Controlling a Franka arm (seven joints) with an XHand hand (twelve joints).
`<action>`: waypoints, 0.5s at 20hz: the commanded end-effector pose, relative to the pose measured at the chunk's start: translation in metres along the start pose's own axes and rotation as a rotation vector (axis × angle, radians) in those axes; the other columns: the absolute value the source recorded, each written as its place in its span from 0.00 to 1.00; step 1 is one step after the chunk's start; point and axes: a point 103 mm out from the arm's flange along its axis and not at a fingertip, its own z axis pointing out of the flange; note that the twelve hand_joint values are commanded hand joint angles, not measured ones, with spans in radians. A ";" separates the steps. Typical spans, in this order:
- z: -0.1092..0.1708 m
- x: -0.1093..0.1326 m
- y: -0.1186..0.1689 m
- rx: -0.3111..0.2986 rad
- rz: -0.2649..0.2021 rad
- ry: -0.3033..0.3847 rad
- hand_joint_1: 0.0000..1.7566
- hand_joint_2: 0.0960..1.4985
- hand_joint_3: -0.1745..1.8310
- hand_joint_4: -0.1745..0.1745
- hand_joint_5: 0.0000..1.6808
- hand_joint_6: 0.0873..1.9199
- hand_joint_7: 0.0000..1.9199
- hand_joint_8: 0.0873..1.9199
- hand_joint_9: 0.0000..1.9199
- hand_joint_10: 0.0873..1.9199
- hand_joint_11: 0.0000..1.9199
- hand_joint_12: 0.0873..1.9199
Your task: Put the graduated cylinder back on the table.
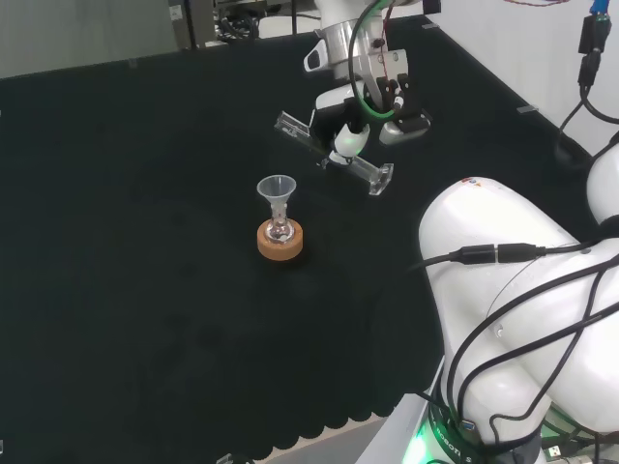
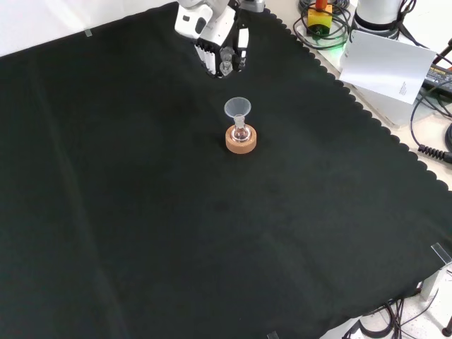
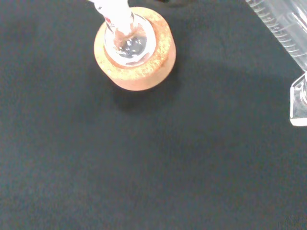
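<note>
In the head view the hand (image 1: pixel 350 138) is curled round a clear graduated cylinder (image 1: pixel 308 137) and holds it above the cloth. The cylinder is tilted almost flat, with its foot (image 1: pixel 380 178) toward the view's right. Seen from the front, the hand (image 2: pixel 217 37) hangs near the top edge, and a bit of the clear cylinder (image 2: pixel 226 63) shows among its fingers. The wrist view has the cylinder's marked tube (image 3: pixel 283 26) and its foot (image 3: pixel 300 101) close by, off the cloth.
A small flask (image 1: pixel 280 230) with a clear funnel (image 1: pixel 276 188) in its neck sits on a cork ring (image 1: pixel 280 244), left of and below the hand in the head view. The same cork ring (image 2: pixel 241 140) (image 3: pixel 136 52) lies off to one side of the hand. The arm's white links (image 1: pixel 522 290) stand at the right.
</note>
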 end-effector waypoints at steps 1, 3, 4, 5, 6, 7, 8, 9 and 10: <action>0.007 -0.009 0.011 -0.040 -0.029 0.047 0.71 0.74 0.09 0.00 0.55 0.54 0.50 0.54 0.73 0.00 0.59 0.40; 0.009 -0.016 0.015 -0.069 -0.035 0.069 0.71 0.74 0.09 0.00 0.55 0.54 0.50 0.54 0.73 0.00 0.59 0.40; 0.010 -0.019 0.017 -0.087 -0.038 0.079 0.71 0.74 0.09 0.00 0.55 0.54 0.50 0.54 0.73 0.00 0.59 0.40; 0.011 -0.023 0.020 -0.108 -0.041 0.088 0.71 0.74 0.09 0.00 0.55 0.54 0.50 0.54 0.73 0.00 0.59 0.40; 0.012 -0.027 0.023 -0.127 -0.046 0.101 0.71 0.74 0.09 0.00 0.55 0.54 0.50 0.54 0.73 0.00 0.59 0.40; 0.014 -0.030 0.026 -0.147 -0.050 0.115 0.71 0.74 0.09 0.00 0.55 0.54 0.50 0.54 0.73 0.00 0.59 0.40; 0.015 -0.033 0.030 -0.171 -0.057 0.129 0.71 0.74 0.09 0.00 0.55 0.54 0.50 0.54 0.73 0.00 0.59 0.40; 0.017 -0.035 0.034 -0.191 -0.065 0.143 0.71 0.74 0.09 0.00 0.55 0.54 0.50 0.54 0.73 0.00 0.59 0.40; 0.018 -0.038 0.038 -0.213 -0.073 0.157 0.71 0.74 0.09 0.00 0.55 0.54 0.50 0.54 0.73 0.00 0.59 0.40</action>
